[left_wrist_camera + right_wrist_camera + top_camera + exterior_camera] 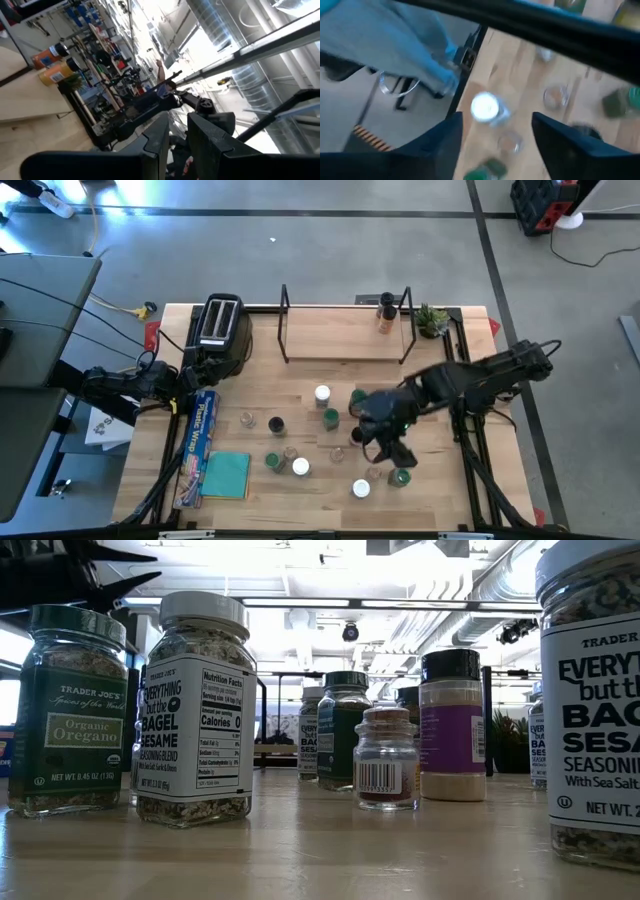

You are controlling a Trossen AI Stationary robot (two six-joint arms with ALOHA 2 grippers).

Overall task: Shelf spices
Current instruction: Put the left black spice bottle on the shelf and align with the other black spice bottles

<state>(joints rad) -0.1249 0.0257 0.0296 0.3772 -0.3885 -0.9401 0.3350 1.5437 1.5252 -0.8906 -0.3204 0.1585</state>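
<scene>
Shelf [345,330] at tabletop [300,390] 12 o'clock, holding two jars [385,313] at its right end. Other jars [300,467] scattered centre to 5 o'clock. Right hand [390,448] above them, fingers apart, empty. Left hand [175,135] at 9 o'clock edge, fingers nearly together, empty.

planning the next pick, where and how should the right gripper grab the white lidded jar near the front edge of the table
Grip the white-lidded jar across its lid and upper body, coming straight down from above. It stands upright, and its round shape gives the fingers two opposite sides anywhere. A clear jar and a green-lidded jar stand close beside it, so a sideways approach would likely knock them. The right gripper, open, hovers nearby.
</scene>
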